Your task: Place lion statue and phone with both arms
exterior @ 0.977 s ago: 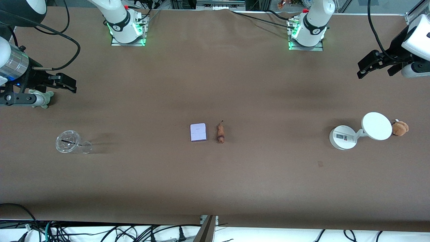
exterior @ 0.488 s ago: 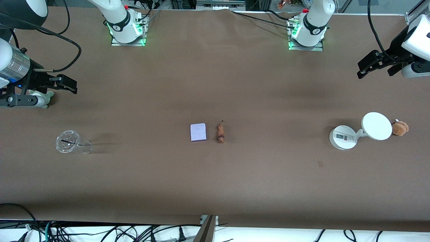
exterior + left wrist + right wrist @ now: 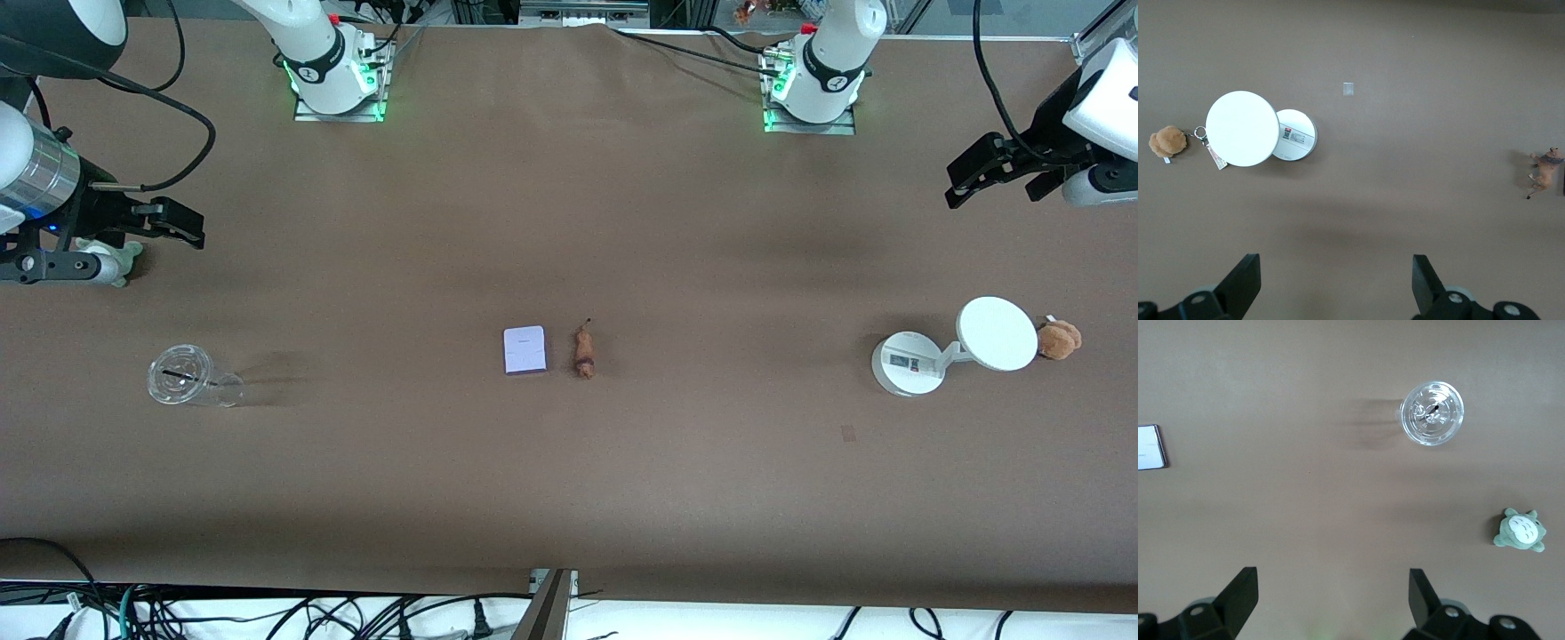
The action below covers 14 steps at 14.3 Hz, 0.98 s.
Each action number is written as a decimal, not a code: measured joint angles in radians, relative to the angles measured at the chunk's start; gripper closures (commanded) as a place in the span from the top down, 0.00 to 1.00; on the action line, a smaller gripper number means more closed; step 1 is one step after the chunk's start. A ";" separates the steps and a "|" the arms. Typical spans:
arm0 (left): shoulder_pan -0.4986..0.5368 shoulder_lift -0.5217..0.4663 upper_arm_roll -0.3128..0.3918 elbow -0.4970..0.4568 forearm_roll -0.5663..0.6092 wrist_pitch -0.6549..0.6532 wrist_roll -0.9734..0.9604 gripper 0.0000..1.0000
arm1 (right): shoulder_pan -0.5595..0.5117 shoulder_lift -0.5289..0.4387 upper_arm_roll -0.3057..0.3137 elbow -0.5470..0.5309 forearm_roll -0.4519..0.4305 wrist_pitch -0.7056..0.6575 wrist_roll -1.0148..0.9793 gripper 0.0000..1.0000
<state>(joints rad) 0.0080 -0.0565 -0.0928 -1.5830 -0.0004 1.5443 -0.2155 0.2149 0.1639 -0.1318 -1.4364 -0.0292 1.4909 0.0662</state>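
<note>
The phone (image 3: 524, 349), a flat pale lavender-white slab, lies at the table's middle. The lion statue (image 3: 583, 352), a tiny orange-brown figurine, lies right beside it toward the left arm's end. The two are apart. My left gripper (image 3: 989, 196) is open and empty, in the air over the left arm's end of the table. Its wrist view (image 3: 1336, 280) shows the lion (image 3: 1543, 173) far off at the picture's edge. My right gripper (image 3: 147, 252) is open and empty over the right arm's end. Its wrist view (image 3: 1331, 597) shows part of the phone (image 3: 1150, 447).
A clear plastic cup (image 3: 182, 376) and a grey-green plush (image 3: 120, 258) sit at the right arm's end. A white round-based stand with a disc (image 3: 942, 351) and a tan plush (image 3: 1058, 339) sit at the left arm's end. A brown cloth covers the table (image 3: 569, 498).
My right gripper has not moved. The left gripper, the phone and the lion have not moved.
</note>
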 measured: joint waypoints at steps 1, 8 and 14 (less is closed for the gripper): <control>0.000 0.000 0.000 0.000 0.000 0.000 0.000 1.00 | 0.000 0.000 0.000 0.000 0.000 0.000 0.000 1.00; 0.000 0.000 0.000 0.000 0.000 0.000 0.000 1.00 | 0.000 0.000 0.000 0.000 0.000 0.002 0.000 1.00; 0.000 0.001 0.000 0.000 0.000 -0.001 0.000 1.00 | 0.000 0.000 0.000 0.000 0.000 0.002 0.000 1.00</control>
<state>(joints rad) 0.0079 -0.0560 -0.0933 -1.5830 -0.0004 1.5430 -0.2157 0.2149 0.1640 -0.1318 -1.4363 -0.0292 1.4927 0.0662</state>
